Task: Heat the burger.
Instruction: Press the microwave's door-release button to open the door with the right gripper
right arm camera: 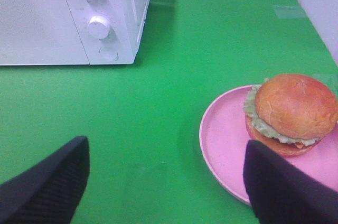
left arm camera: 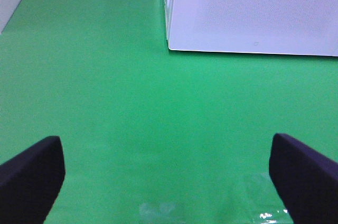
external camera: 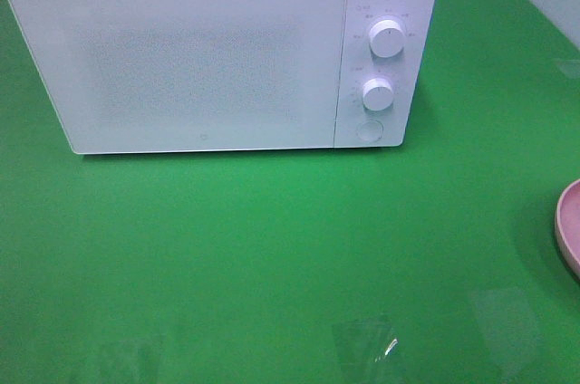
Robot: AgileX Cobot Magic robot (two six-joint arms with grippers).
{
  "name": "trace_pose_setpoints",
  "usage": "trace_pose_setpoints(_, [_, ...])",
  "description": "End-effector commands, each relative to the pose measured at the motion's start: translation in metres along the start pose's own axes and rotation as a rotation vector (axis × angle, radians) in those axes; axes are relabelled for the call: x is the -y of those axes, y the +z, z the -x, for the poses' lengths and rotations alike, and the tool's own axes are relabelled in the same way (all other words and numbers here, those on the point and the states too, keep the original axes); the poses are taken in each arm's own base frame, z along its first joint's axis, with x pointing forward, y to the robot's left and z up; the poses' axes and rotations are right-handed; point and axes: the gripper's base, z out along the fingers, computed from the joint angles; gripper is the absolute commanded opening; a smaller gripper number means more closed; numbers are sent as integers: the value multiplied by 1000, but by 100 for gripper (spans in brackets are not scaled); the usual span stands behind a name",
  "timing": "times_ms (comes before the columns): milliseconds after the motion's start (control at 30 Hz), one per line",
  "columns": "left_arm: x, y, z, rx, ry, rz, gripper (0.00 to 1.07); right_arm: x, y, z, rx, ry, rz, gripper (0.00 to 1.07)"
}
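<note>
Burger [right arm camera: 290, 115] sits on a pink plate [right arm camera: 222, 145] on the green tabletop [external camera: 272, 248], just ahead of our right hand [right arm camera: 166, 176] and close beside one of its fingers, untouched. We have that hand's fingers spread wide with nothing between them, and our left hand [left arm camera: 163, 160] is spread wide too, over bare tabletop, holding nothing. Farther ahead of both hands stands the white microwave [external camera: 208, 58], its door shut and two knobs on its panel.
</note>
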Motion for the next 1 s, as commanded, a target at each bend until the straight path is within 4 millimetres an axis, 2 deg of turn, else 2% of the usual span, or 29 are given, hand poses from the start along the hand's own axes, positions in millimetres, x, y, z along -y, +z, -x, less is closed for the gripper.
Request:
trace_pose_setpoints(33, [1, -2, 0, 32, 0, -15, 100, -1, 1, 19, 13, -6, -3, 77])
trace_pose_setpoints(200, [1, -2, 0, 32, 0, -15, 100, -2, 12, 30, 2, -9, -6, 77])
trace_pose_setpoints(267, [1, -2, 0, 32, 0, -15, 100, -2, 29, 40, -13, -25, -20, 77])
trace_pose_setpoints(433, [1, -2, 0, 32, 0, -15, 100, 0, 48, 50, -27, -61, -46, 79])
trace_pose_setpoints(500, [1, -2, 0, 32, 0, -15, 100, -1, 63, 59, -14, -81, -52, 81])
trace_pose_setpoints(600, [1, -2, 0, 32, 0, -15, 100, -1, 72, 64, 2, -90, -50, 81])
trace_pose_setpoints(633, [1, -2, 0, 32, 0, -15, 100, -2, 82, 69, 20, -96, -45, 80])
trace_pose_setpoints(733, [1, -2, 0, 32, 0, -15, 100, -3, 87, 70, 19, -97, -42, 80])
trace_pose_setpoints(800, [1, -2, 0, 32, 0, -15, 100, -4, 105, 77, 43, -102, -30, 80])
trace_pose_setpoints(967, [1, -2, 0, 32, 0, -15, 100, -6, 124, 82, 70, -105, -18, 79])
trace_pose_setpoints(1000, [1, -2, 0, 32, 0, -15, 100, -7, 134, 84, 81, -107, -11, 78])
